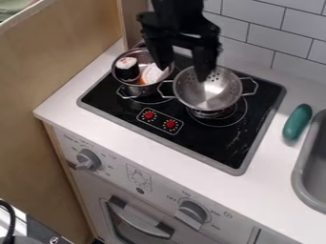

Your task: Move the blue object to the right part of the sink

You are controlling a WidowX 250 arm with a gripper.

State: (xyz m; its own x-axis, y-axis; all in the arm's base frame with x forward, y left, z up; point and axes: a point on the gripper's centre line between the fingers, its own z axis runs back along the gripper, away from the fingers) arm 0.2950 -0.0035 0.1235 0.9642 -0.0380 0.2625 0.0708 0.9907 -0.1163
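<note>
My black gripper [185,72] hangs over the back of the stove, above the pot and the colander. Its two fingers are apart, with nothing between them. An elongated blue-green object [297,122] lies on the white counter at the right, between the stove and the sink. The grey sink [305,167] is cut off by the right edge of the view, so its right part is hidden. The gripper is well to the left of the blue-green object and not touching it.
A metal pot [135,90] holding a sushi piece [127,69] and other toy food stands on the stove's back left. Beside it is a metal colander [207,97] with side handles. White tiles rise behind the counter; a wooden panel stands at left.
</note>
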